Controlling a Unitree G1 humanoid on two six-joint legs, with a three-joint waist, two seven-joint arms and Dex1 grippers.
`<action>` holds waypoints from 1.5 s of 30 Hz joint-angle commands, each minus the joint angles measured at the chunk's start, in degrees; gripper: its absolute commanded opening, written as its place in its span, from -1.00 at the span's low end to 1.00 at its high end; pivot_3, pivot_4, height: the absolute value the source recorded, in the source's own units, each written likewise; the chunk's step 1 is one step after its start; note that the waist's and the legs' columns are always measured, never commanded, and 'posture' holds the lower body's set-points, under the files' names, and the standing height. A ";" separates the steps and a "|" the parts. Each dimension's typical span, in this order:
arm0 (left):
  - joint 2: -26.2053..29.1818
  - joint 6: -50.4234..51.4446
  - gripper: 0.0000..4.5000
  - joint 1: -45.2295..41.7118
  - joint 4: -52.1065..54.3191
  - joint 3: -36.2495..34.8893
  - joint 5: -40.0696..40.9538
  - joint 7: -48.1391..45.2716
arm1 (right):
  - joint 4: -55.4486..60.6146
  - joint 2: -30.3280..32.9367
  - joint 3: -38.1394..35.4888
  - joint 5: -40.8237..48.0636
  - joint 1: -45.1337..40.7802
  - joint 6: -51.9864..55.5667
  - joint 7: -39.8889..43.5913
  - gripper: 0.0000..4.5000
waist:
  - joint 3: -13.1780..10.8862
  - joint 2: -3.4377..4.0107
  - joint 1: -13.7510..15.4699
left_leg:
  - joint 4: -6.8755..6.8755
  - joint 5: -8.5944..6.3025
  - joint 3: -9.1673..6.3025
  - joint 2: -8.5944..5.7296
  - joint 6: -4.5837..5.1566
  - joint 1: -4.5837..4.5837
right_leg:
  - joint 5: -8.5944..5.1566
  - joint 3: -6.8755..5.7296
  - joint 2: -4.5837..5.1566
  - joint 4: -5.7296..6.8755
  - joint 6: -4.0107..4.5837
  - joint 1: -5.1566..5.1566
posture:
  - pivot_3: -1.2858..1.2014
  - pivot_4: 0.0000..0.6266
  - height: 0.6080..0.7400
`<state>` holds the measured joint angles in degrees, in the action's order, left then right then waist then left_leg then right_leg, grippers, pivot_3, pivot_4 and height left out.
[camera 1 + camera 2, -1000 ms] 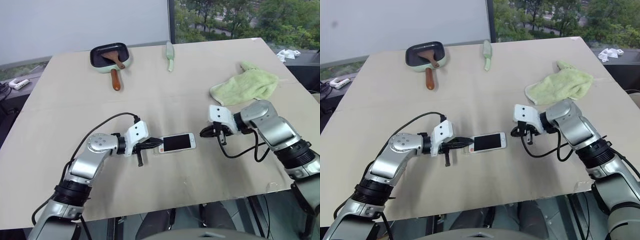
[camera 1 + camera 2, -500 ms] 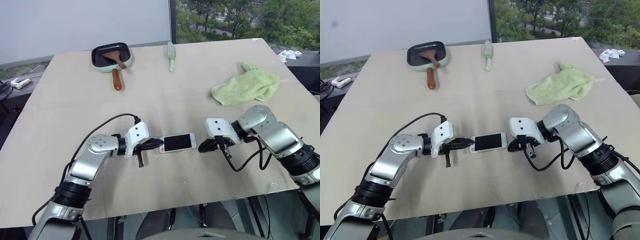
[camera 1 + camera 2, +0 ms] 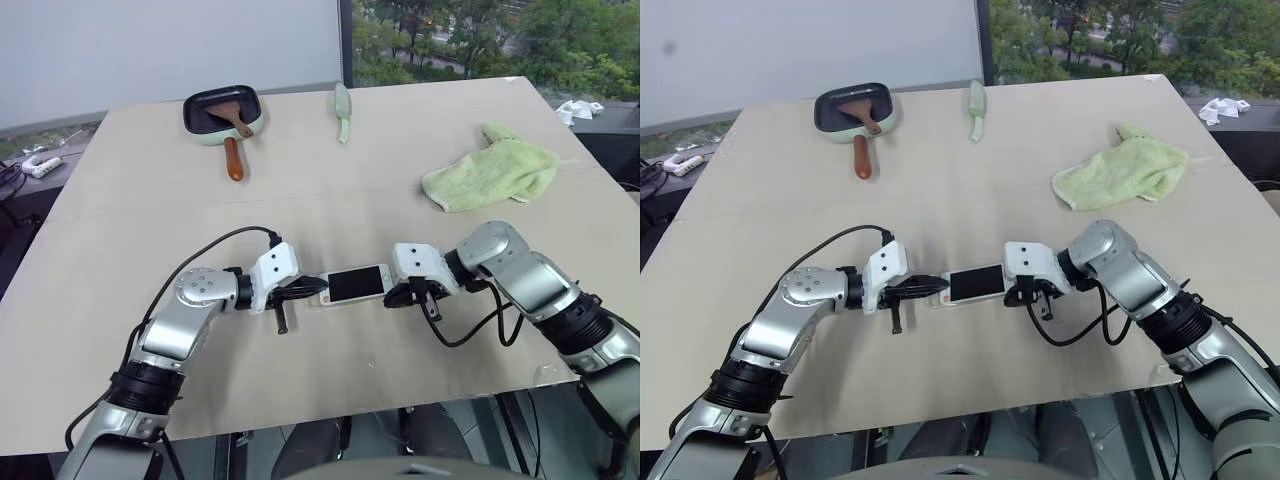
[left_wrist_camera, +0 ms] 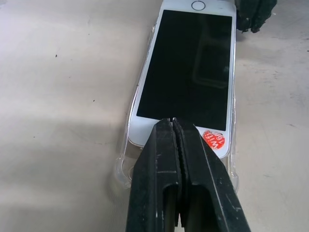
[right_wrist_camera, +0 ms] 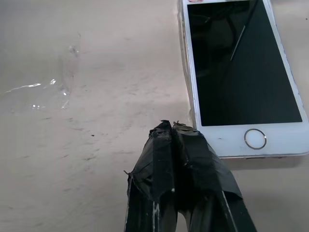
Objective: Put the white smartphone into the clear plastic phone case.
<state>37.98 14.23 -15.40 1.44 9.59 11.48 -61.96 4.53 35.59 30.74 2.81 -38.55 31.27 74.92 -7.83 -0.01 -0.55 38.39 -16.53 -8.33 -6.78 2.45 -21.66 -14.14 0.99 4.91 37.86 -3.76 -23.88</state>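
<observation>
The white smartphone [image 3: 357, 284] lies screen up at the middle of the table. The clear plastic phone case [image 4: 126, 164] shows as a thin glossy rim around the phone's [image 4: 188, 67] sticker end; whether the phone is fully seated in it I cannot tell. My left gripper [image 3: 318, 292] is shut, its tips [image 4: 172, 121] lying over that end at the screen's edge. At the home-button end of the phone [image 5: 241, 72], my right gripper [image 3: 389, 298] is shut too, its taped tips [image 5: 171, 124] just beside the corner.
A green pan with a wooden spatula [image 3: 220, 112] and a pale green utensil [image 3: 342, 110] lie at the table's far side. A green cloth [image 3: 490, 170] sits at the far right. A scrap of clear film [image 5: 63, 87] lies near the right gripper.
My right gripper has moved left and closer, from well right of the phone to its home-button end. The left gripper and the phone have stayed in place.
</observation>
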 commanded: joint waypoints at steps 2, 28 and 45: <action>0.34 1.38 -1.00 1.77 -2.66 2.77 -2.15 -0.44 | 0.93 -0.24 -1.61 0.38 -0.66 0.95 -1.10 -0.97 | 0.00 0.00 -0.03 | 0.00 0.00 0.00 0.00 0.00 0.00 | 0.00 0.00 0.00 0.00 0.00 0.00 | 0.03 -0.52 1.00; 10.42 6.86 -1.00 7.98 9.91 -17.56 10.69 -1.39 | -0.07 8.74 -9.11 3.90 -0.92 1.22 -2.13 -0.97 | -0.35 -0.18 -0.23 | -0.14 0.00 0.00 0.02 0.00 -0.29 | 0.00 0.01 0.00 -0.17 0.01 -0.30 | 0.03 -0.52 1.00; 5.03 -4.31 -1.00 6.87 -4.17 -8.38 4.28 -3.42 | -3.23 4.78 -7.51 1.26 -1.40 -0.47 -5.38 -0.97 | -0.47 -0.19 1.10 | -0.10 0.00 -0.01 0.01 0.00 -0.30 | 0.00 -0.04 0.01 -0.13 0.01 -0.28 | 0.03 -0.52 1.00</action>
<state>43.31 10.90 -8.15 -1.84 0.23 16.76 -64.96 -0.92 40.32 23.81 4.39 -38.95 30.89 69.42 -8.29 -0.20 0.56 38.29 -16.53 -8.34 -6.77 2.44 -21.96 -14.14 0.95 4.92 37.73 -3.75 -24.15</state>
